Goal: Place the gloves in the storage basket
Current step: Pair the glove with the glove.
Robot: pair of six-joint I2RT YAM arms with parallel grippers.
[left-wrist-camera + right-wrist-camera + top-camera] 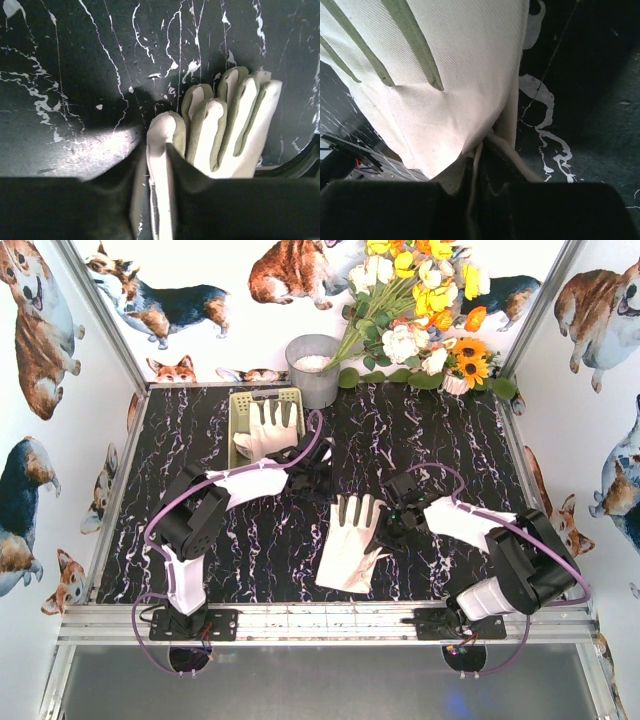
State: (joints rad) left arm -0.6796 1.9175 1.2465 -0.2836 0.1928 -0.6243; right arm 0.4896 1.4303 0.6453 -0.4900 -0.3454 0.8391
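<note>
A cream-white glove with grey-green finger sides lies on the black marbled table, fingers pointing away from the arms. My right gripper is shut on its right edge; in the right wrist view its jaws pinch the fabric by the thumb. My left gripper sits at the glove's upper left. In the left wrist view the glove's little finger lies between that gripper's near-closed jaws, the other fingers spread to the right. The pale yellow-green storage basket at the back left holds another glove.
A grey metal bucket stands just right of the basket at the back. A bunch of yellow and white flowers leans over the back right corner. Corgi-printed walls close in the table on three sides.
</note>
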